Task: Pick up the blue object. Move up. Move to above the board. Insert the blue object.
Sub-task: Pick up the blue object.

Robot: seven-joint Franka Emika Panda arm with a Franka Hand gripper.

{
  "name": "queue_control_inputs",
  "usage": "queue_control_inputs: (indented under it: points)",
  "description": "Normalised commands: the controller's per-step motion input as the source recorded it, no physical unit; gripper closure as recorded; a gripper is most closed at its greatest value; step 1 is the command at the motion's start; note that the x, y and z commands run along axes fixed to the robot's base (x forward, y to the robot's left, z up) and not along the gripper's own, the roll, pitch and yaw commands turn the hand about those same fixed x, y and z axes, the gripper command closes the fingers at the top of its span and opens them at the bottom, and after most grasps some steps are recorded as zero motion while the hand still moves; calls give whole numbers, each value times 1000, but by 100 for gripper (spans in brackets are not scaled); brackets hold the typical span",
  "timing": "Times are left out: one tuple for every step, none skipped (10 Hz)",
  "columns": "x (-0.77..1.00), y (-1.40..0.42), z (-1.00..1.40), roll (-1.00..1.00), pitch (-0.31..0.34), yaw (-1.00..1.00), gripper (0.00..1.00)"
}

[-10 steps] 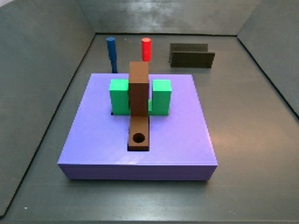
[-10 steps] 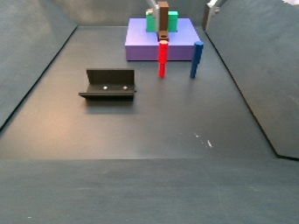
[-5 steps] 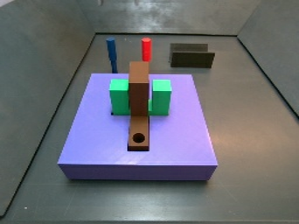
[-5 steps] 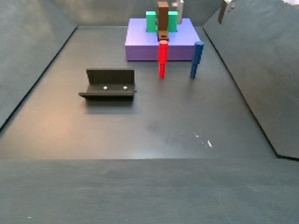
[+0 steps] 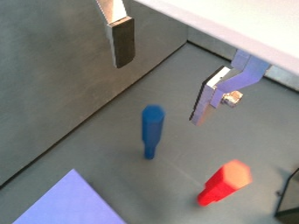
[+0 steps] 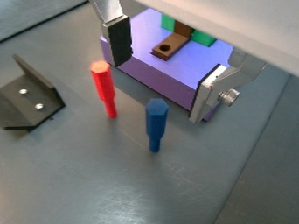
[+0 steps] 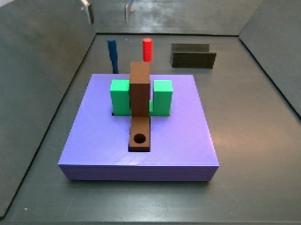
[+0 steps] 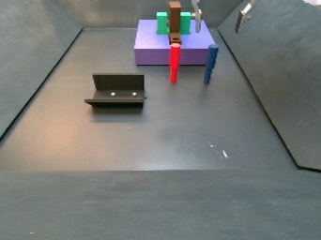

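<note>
The blue object [image 7: 112, 51] is a slim dark blue peg standing upright on the floor beside the red peg [image 7: 147, 48], behind the slab. It shows in both wrist views [image 5: 152, 131] [image 6: 155, 125] and in a side view [image 8: 212, 64]. The board [image 7: 140, 97] is a brown plank with a round hole [image 7: 141, 139] near its front end, lying between green blocks [image 7: 120, 97]. My gripper [image 7: 106, 9] is open and empty, high above the blue peg, its fingers apart on either side [image 5: 160, 90] [image 6: 159, 87] [image 8: 221, 15].
The board rests on a large lavender-blue slab [image 7: 83, 132], also seen in a wrist view [image 6: 176, 79]. The dark fixture [image 7: 193, 56] stands on the floor past the red peg [image 8: 175, 64] and shows again [image 8: 116, 90] [image 6: 30, 96]. Grey walls enclose the floor.
My gripper has come down into view at the top of one side view, moving toward the blue peg. The pegs, board and fixture have not moved.
</note>
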Motion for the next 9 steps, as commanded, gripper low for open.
queue_control_inputs:
  points:
    - [0,-134,-249,66,0,0,0]
    - [-11,-40,-271,93,0,31,0]
    - [-109,-60,-229,99,0,77,0]
    - [-100,-183,-240,174,0,114,0]
    - [-83,-134,-246,173,0,126,0]
    - [-74,-80,-249,156,0,129,0]
    - [0,0,-217,169,0,154,0]
    - [0,0,-229,137,0,146,0]
    - [-3,0,-234,123,0,143,0]
